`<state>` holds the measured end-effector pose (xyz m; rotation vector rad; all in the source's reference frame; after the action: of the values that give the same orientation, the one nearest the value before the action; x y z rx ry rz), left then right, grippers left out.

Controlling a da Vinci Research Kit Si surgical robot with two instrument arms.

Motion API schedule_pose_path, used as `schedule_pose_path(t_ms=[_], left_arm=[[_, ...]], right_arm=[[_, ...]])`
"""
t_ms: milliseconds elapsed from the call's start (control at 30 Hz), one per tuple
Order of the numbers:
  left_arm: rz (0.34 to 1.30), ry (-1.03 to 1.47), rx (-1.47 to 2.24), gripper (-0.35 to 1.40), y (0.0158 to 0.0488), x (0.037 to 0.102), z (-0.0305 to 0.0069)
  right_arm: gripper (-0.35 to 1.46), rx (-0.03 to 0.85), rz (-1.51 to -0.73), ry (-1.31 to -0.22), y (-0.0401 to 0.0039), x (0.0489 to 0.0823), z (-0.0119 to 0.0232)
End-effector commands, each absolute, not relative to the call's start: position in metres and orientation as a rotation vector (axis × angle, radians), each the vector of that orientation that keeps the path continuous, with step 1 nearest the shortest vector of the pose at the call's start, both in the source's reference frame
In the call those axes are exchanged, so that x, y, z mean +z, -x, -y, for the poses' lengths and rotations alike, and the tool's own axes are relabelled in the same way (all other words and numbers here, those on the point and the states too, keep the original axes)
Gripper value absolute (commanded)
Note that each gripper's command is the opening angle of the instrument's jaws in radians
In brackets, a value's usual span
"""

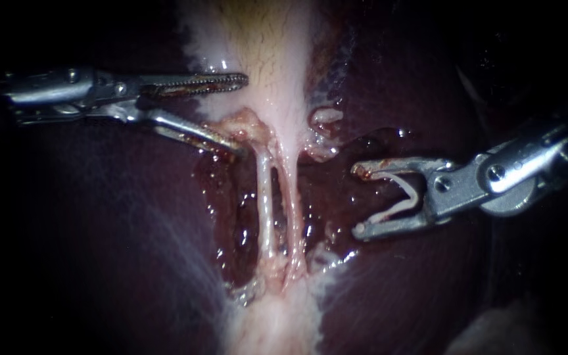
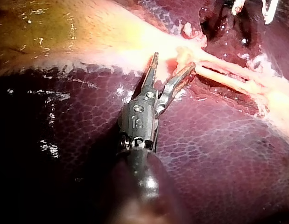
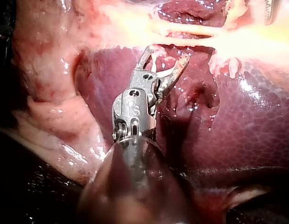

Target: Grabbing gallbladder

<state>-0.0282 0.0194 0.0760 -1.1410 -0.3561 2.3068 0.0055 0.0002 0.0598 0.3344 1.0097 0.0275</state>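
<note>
Ground: dark liver [image 1: 100,217], raw bed with two tubes [image 1: 265,197]. Gallbladder [image 1: 264,46]: pale, above the tubes, not yet gripped. Left instrument [image 1: 241,115]: jaws wide at its lower edge. Approach step; closing on tissue likely next. Right instrument [image 1: 357,200]: spread jaws carry a white clip [image 1: 410,197], held apart.

Background: dark maroon liver [image 1: 113,217] surface fills the field in all 3 views. Lighting: 1 bright zone at the endoscope centre, falling to black at the edges. Wet glints on the surface. Wrist views lit more evenly, with some black shadow.
</note>
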Motion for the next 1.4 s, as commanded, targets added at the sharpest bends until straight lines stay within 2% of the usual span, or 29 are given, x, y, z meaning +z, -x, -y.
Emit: schedule_pose_path(t_ms=[33,233,700,767,833,1067,1400], left_arm=[[0.358,1.135,2.304,0.36,0.0281,0.0757,-0.0194],[0.375,1.095,2.280,0.12,0.0277,0.0749,-0.0189],[0.376,1.075,2.272,-0.05,0.0277,0.0724,-0.0179],[0.376,1.074,2.271,-0.13,0.0277,0.0720,-0.0178],[0.378,1.070,2.272,-0.35,0.0277,0.0715,-0.0176],[0.389,1.055,2.269,-0.35,0.0274,0.0684,-0.0175],[0.403,1.052,2.257,-0.35,0.0253,0.0629,-0.0173]], right_arm=[[0.49,0.028,-1.010,-0.334,-0.0055,0.0598,-0.0002],[0.49,0.028,-1.010,-0.334,-0.0055,0.0598,-0.0002],[0.49,0.033,-1.009,-0.337,-0.0055,0.0598,-0.0002],[0.49,0.033,-1.009,-0.337,-0.0055,0.0598,-0.0002],[0.49,0.033,-1.009,-0.337,-0.0055,0.0598,-0.0002],[0.49,0.033,-1.009,-0.337,-0.0055,0.0599,-0.0002],[0.49,0.033,-1.009,-0.337,-0.0054,0.0599,-0.0003]])
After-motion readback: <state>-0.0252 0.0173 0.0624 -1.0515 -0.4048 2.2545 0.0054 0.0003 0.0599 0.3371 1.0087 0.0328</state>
